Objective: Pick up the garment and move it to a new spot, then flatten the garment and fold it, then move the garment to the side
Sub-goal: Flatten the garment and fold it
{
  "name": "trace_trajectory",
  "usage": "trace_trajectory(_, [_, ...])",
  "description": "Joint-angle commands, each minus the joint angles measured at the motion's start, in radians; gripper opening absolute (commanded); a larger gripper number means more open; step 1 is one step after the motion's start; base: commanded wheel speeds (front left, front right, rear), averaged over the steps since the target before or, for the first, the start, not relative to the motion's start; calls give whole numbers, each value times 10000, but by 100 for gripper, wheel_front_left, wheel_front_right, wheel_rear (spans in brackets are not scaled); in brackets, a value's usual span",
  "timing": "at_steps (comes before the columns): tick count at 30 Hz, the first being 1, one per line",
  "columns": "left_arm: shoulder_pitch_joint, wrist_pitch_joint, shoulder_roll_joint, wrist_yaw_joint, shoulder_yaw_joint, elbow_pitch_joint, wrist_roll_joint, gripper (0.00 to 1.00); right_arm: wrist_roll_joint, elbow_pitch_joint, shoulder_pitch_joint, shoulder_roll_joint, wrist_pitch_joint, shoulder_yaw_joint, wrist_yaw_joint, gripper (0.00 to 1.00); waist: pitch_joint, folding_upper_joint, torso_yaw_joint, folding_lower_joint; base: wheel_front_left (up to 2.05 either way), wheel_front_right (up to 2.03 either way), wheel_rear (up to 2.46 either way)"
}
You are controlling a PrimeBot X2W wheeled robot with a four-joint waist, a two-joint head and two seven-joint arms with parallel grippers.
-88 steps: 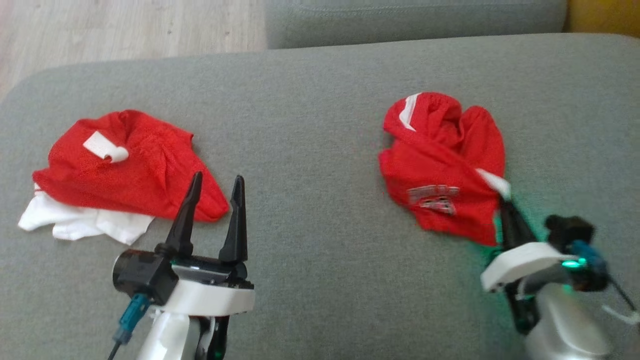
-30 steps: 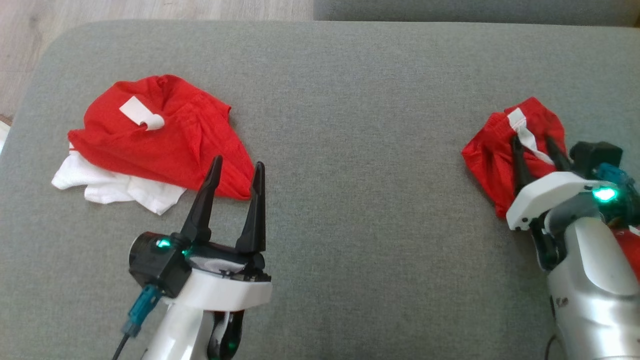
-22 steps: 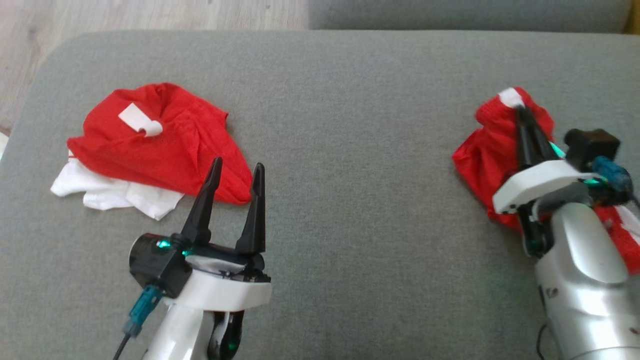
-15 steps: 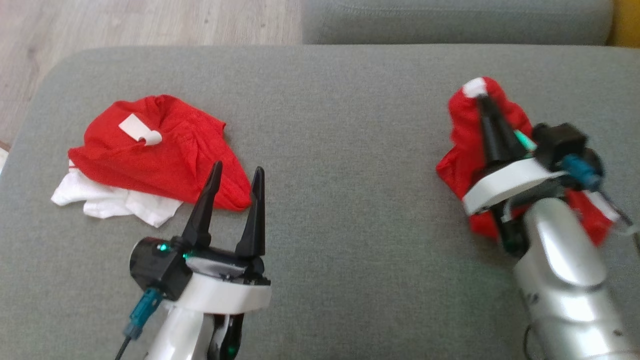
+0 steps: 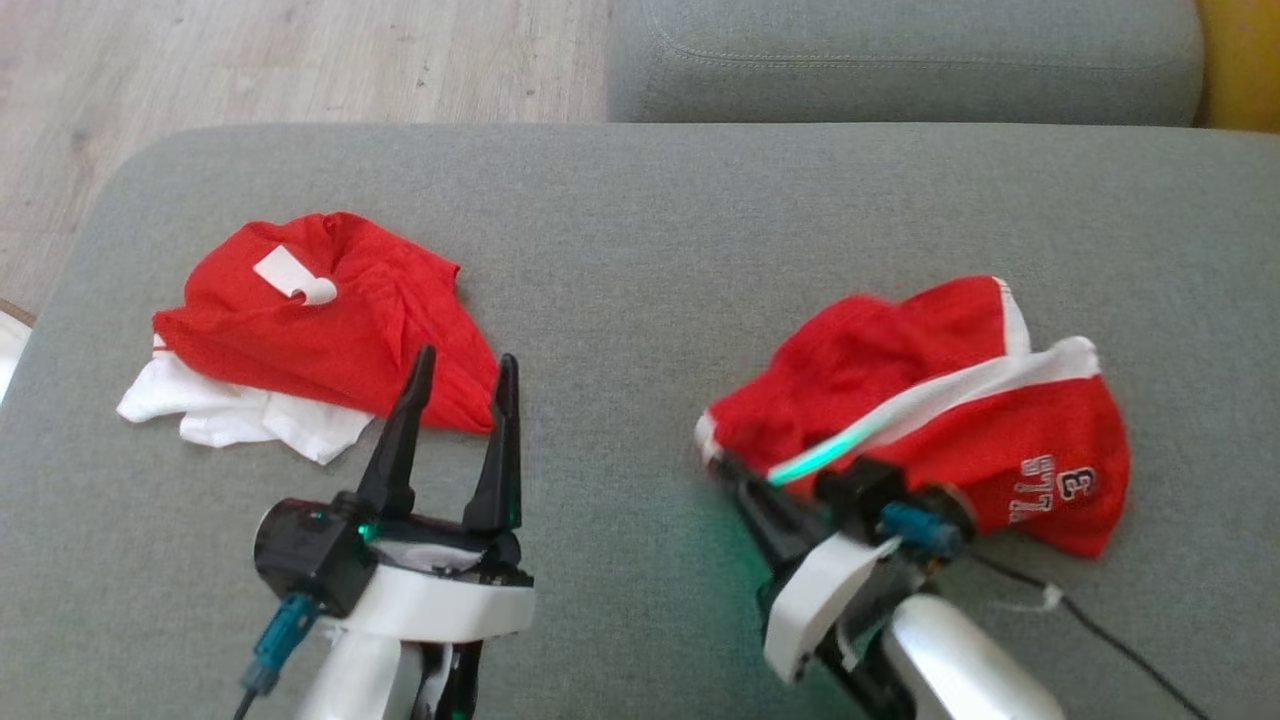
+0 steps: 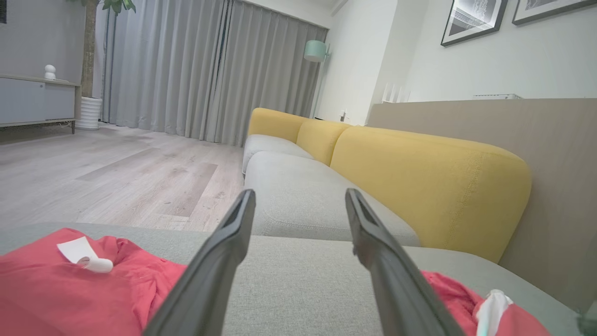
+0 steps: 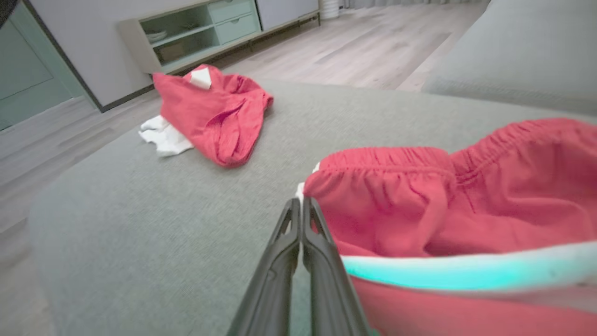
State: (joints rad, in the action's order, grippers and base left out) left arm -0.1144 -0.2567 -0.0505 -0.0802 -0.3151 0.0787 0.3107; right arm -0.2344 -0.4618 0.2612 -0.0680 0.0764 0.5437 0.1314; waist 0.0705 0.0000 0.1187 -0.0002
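The garment (image 5: pixel 950 430) is a pair of red shorts with a white side stripe and a printed number. It lies crumpled right of centre on the grey sofa seat (image 5: pixel 640 250). My right gripper (image 5: pixel 722 462) is shut at the shorts' left waistband corner. In the right wrist view the garment (image 7: pixel 466 196) spreads to the right of the closed right gripper (image 7: pixel 298 201), and the white corner sits at the tips. My left gripper (image 5: pixel 460 365) hovers open and holds nothing. In the left wrist view the left gripper (image 6: pixel 301 193) points across the seat, with the garment (image 6: pixel 447 289) low at the right.
A second red garment (image 5: pixel 320 320) with a white label lies over a white cloth (image 5: pixel 240 415) at the seat's left, just beyond my left fingertips. Wood floor (image 5: pixel 250 60) lies past the left edge. Another grey cushion (image 5: pixel 900 50) is behind. A thin black cable (image 5: pixel 1120 640) trails at the lower right.
My right gripper shut on the shorts at the far right, lifted them and carried them left toward the middle of the seat, where they now rest. The left gripper stayed open and still.
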Motion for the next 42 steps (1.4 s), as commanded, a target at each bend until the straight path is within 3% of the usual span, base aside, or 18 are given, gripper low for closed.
trace_trajectory(1, [-160, -51, 3, 19, 433, -352, 109, 100, -253, 268, 85, 174, -134, 324, -7, 0, 8, 0, 5, 2, 0, 0, 0])
trace_trajectory(2, [-148, -51, 3, 22, 450, -357, 108, 100, -363, 179, 18, 174, -261, 425, -7, 5, 10, 0, 3, 2, 0, 0, 0])
trace_trajectory(3, [-140, -51, 3, 25, 456, -362, 106, 100, -507, 112, -31, 174, -362, 475, -7, 100, 14, 0, 3, 2, 0, 0, 0])
trace_trajectory(9, [-122, -51, 3, 49, 570, -385, 68, 100, -530, 251, 211, 176, -95, -76, -7, 100, 50, 0, -173, 2, 0, 0, 0])
trace_trajectory(15, [-128, -51, 3, 16, 635, -377, 40, 100, -247, 980, 342, 150, 539, -1896, -7, 100, 7, 0, -475, 2, 0, 0, 0])
trace_trajectory(20, [-174, -51, 3, -51, 636, -326, 2, 100, 100, 1567, -22, -78, 1301, -4063, -7, 100, 52, 0, -798, 2, 0, 0, 0])
trace_trajectory(28, [-237, -51, 3, -114, 562, -220, -14, 100, 118, 1815, -850, 47, 1529, -5316, -7, 100, 290, 0, -1184, 2, 0, 0, 0])
trace_trajectory(35, [-424, -51, 3, -143, 426, -174, -4, 100, 267, 1646, -254, -91, 949, -5700, -7, 100, 558, 0, -1208, 2, 0, 0, 0])
trace_trajectory(42, [-763, -51, 3, -173, 154, -82, 41, 100, -95, 377, 1277, -792, -946, -5675, -7, 100, 1044, 0, -895, 2, 0, 0, 0])
